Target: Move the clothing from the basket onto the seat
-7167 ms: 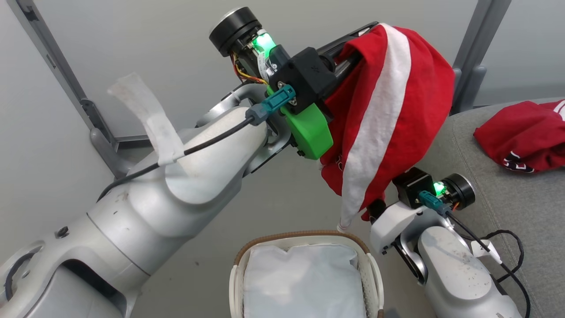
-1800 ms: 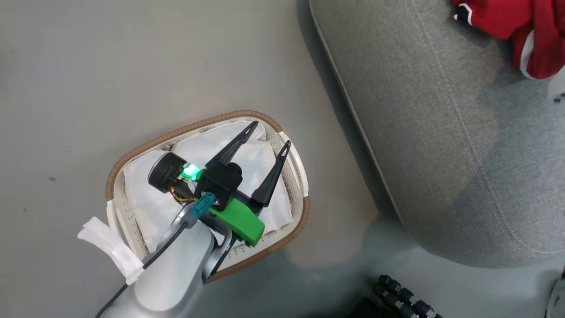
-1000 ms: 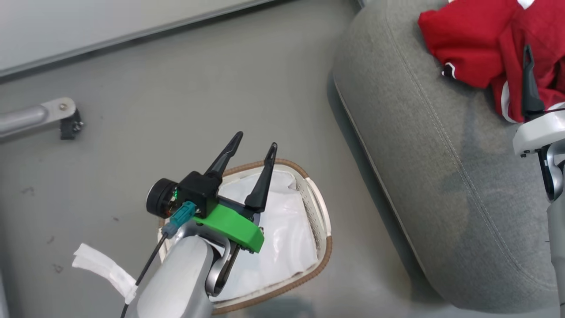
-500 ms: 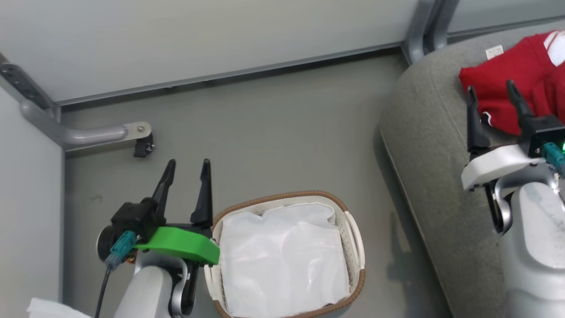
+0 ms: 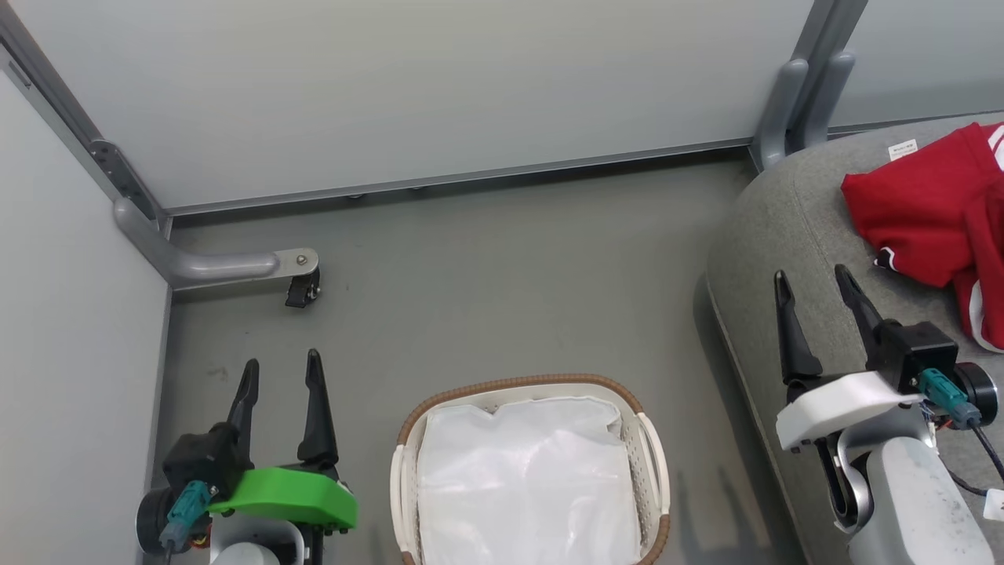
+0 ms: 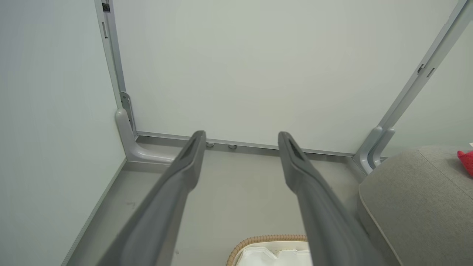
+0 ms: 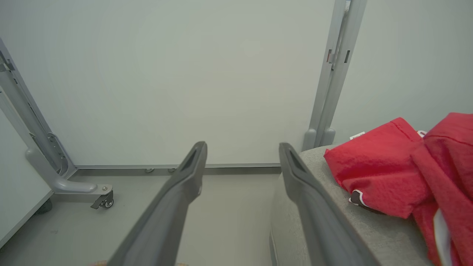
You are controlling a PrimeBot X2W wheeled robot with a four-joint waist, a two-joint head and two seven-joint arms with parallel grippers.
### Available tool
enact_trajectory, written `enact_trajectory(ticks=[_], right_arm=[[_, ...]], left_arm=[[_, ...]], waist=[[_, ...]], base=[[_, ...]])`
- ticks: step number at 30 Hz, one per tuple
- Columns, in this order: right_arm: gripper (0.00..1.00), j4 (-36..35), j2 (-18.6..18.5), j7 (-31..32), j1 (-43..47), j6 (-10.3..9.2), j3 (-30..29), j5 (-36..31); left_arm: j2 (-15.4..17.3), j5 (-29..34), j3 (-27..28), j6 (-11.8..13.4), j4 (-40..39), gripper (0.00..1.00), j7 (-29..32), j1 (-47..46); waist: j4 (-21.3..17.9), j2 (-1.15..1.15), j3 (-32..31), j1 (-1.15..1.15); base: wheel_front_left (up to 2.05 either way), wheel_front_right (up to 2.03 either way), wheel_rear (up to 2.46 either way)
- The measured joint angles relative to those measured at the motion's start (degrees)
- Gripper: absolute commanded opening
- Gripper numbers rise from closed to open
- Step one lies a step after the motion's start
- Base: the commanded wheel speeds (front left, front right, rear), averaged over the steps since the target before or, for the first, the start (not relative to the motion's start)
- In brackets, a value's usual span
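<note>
The clothing (image 5: 925, 196) lies as a crumpled red heap on the seat (image 5: 784, 235), toward its far right part. In the right wrist view it reads as two red bundles overlapping. The basket (image 5: 514, 384) stands on the floor (image 5: 486, 267) just beside the seat's front edge, and we find nothing in it but the white liner (image 5: 533, 479).

Our left gripper (image 5: 282, 361) hangs over the floor to the left of the basket, its fingers parted and empty. Our right gripper (image 5: 810, 272) hangs over the bare front of the seat, also spread wide and holding nothing, a little short of the clothing.

We judge the transfer done, with no red left in the basket. The step in hand looks like the retreat to rest. The next move calls for little more than keeping both arms clear of basket and heap.

About seven seconds ago the left gripper held a jersey aloft above the basket while only one lay on the seat; now both are down. Half a second ago the left gripper overlapped the basket's rim and the right gripper's fingers reached the heap. Both now stand apart, though the head camera has also shifted.
</note>
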Motion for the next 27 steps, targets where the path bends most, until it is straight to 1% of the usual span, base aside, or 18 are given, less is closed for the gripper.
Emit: enact_trajectory(ticks=[10,27], right_arm=[[1.0,-0.47,-0.01,0.0,4.49,0.0,0.07,1.01],[1.0,-0.2,-0.01,0.0,4.91,0.0,1.49,1.53]], left_arm=[[-0.02,-0.59,-0.93,-0.19,1.97,1.0,0.0,1.41],[-0.02,-0.79,-1.03,-0.19,3.77,1.0,0.0,1.4]], waist=[[-0.4,0.0,-1.19,0.0],[0.0,0.0,-2.05,0.0]], base=[[0.0,0.0,0.0],[0.0,0.0,0.0]])
